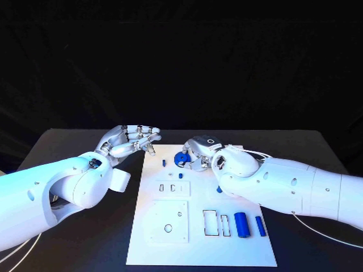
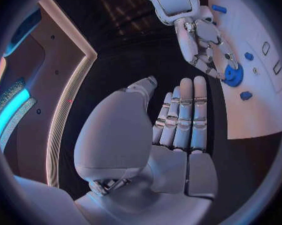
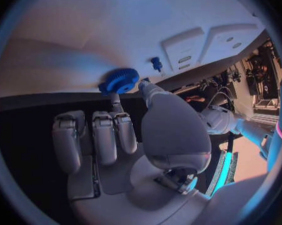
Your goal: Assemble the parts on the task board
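The right hand (image 1: 199, 152) pinched the blue gear (image 3: 121, 80) at the task board's (image 1: 199, 249) 12 o'clock end; light, rigid, best gripped by its toothed rim. The left hand (image 1: 131, 140) hung loosely curled, empty.

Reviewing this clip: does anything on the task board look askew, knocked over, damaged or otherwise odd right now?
Nothing stands out. The task board lies flat on the table, the blue cylinder and thin blue bar lie side by side near its front, and the right hand pinches the blue gear at the board's far edge. The left hand holds nothing.
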